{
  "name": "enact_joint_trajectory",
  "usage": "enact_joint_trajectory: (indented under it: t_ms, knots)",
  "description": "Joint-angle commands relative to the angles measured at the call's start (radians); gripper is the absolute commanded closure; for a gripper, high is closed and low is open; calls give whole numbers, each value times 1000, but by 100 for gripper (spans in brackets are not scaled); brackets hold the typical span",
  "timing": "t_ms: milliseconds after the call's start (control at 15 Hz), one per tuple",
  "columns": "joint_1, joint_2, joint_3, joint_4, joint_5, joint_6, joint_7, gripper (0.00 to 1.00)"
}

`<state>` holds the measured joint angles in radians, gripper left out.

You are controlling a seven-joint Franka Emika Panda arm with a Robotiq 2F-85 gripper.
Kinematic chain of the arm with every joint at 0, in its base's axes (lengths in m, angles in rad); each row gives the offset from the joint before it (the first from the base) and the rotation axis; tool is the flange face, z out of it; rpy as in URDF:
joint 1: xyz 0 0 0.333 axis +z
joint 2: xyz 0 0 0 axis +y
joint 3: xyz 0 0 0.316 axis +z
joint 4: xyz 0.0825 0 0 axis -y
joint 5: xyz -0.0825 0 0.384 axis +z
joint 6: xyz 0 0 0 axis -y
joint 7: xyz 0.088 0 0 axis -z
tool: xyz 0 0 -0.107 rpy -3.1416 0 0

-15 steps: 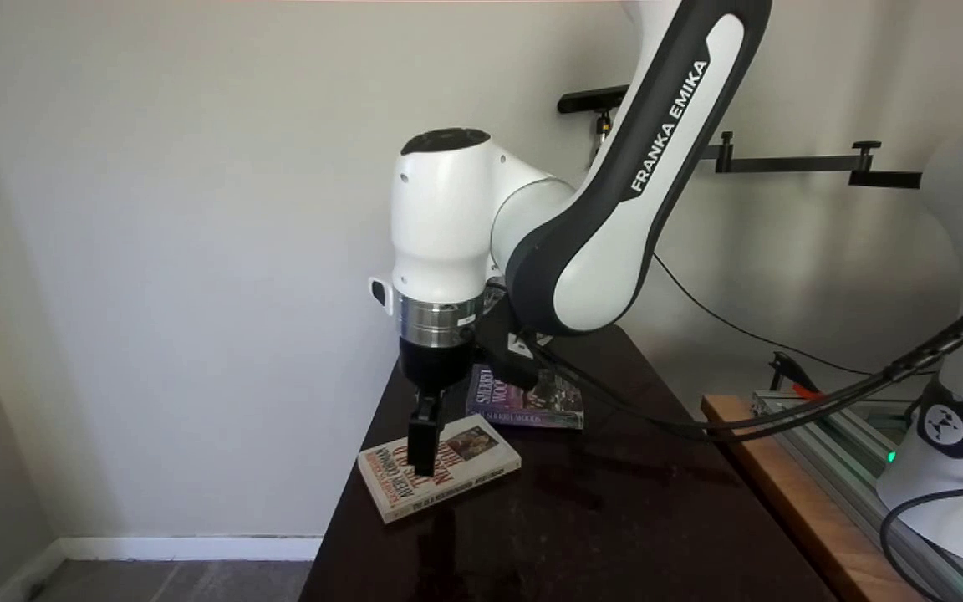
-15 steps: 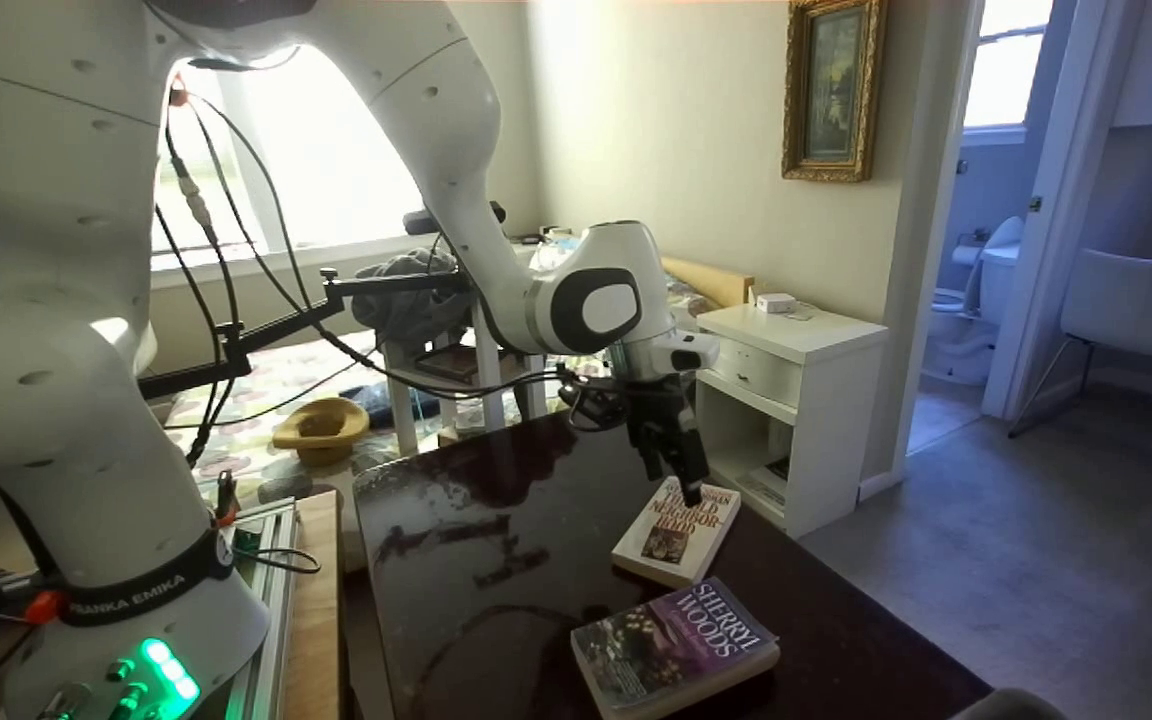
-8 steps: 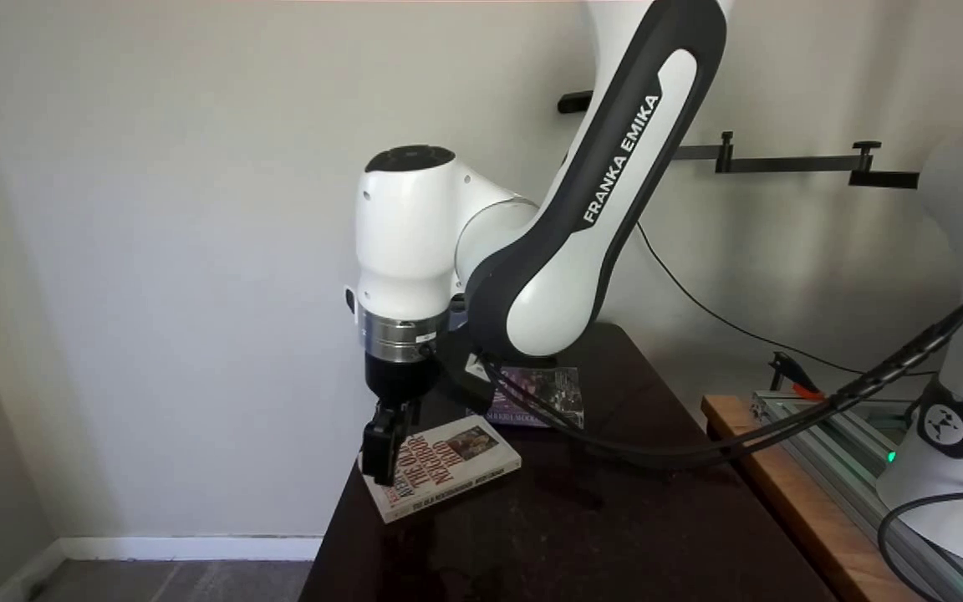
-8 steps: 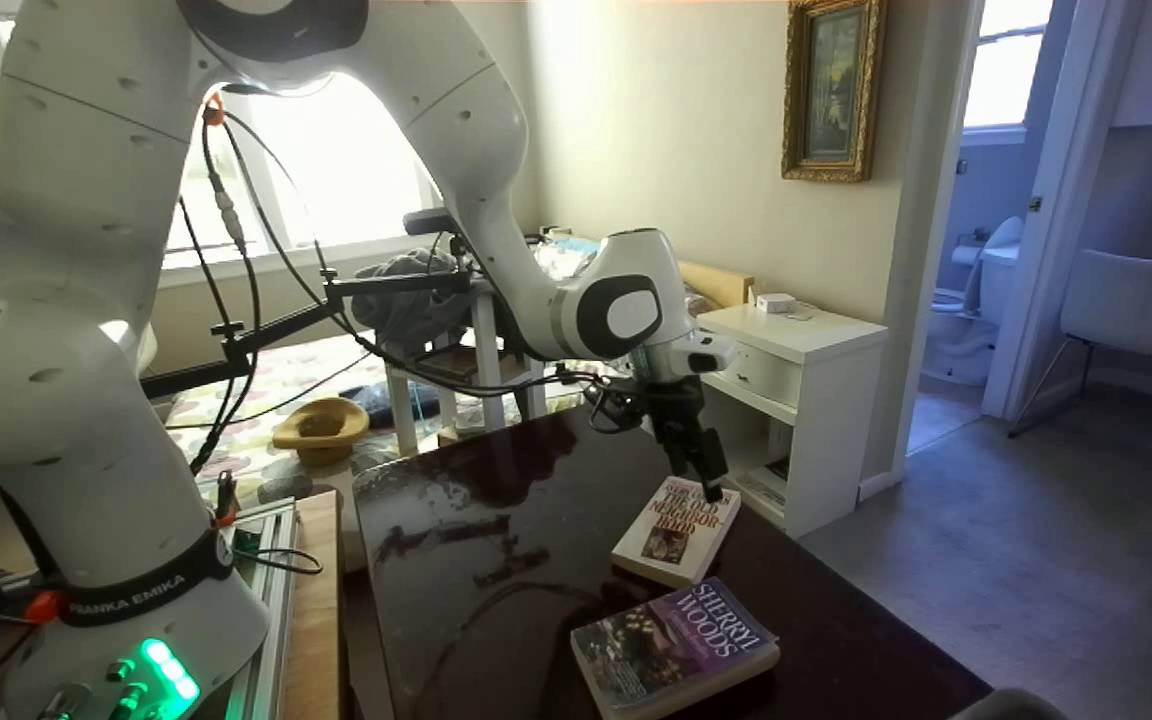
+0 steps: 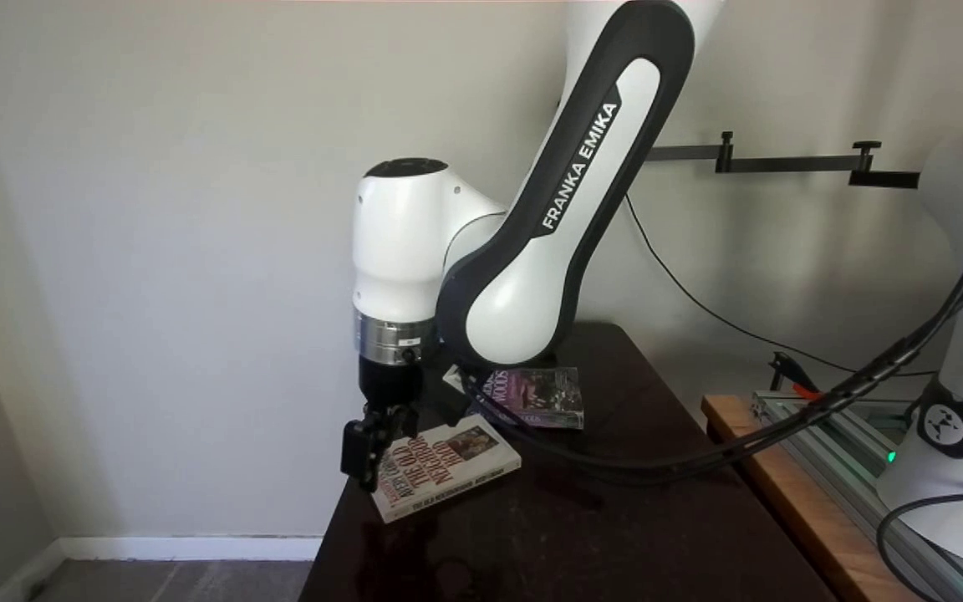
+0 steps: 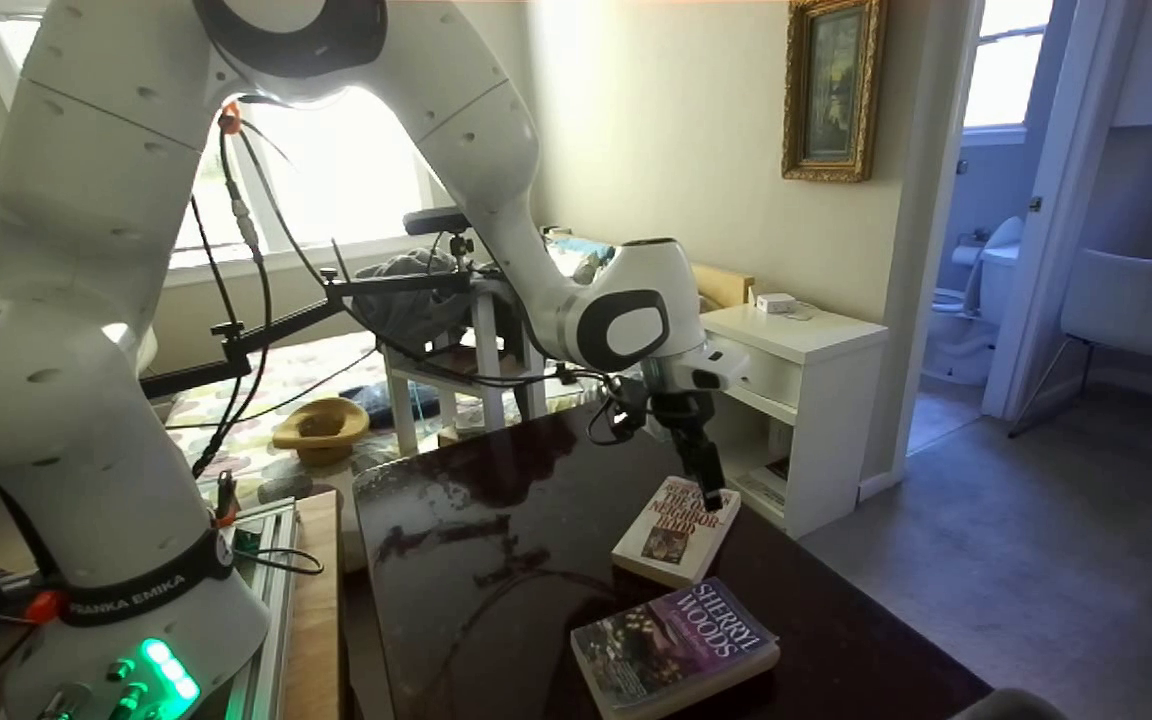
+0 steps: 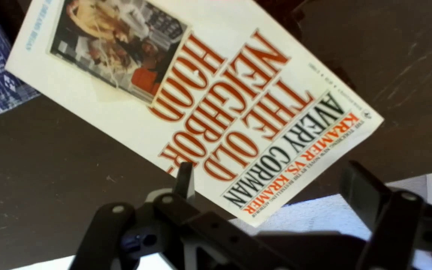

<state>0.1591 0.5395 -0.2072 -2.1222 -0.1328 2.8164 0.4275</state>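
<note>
A white paperback (image 7: 234, 112) lies flat on the dark table (image 5: 640, 527), its red title and inset picture facing up. My gripper (image 7: 269, 167) hangs over the author-name end of that book, near the table's edge. Wide apart stand its black fingers (image 7: 364, 191): one overlaps the book's long side, the other is past its short end. Nothing is held between them. Whether a fingertip touches the book or table I cannot tell. In both exterior views the gripper (image 5: 363, 464) (image 6: 704, 485) is at that same end. Behind lies a thicker purple paperback (image 6: 676, 645), partly covered by cables in an exterior view.
A white nightstand (image 6: 801, 350) stands just beyond the table's edge. Cables (image 5: 699, 456) droop from the arm across the table. A wooden bench (image 5: 816, 502) carries the robot base. A black camera bar (image 6: 396, 285) runs behind the arm, with a bed behind it.
The arm has moved outward, from over the middle of the white book to its end by the table's edge. The gripper has turned about its upright axis. Both books lie where they were.
</note>
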Motion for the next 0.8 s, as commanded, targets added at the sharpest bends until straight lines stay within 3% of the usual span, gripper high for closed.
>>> enact_joint_trajectory:
  t_ms: [0, 733]
  knots:
    - [-24, -11, 34, -1, 112, -32, 26, 0]
    - [-123, 28, 119, 66, 334, -40, 12, 0]
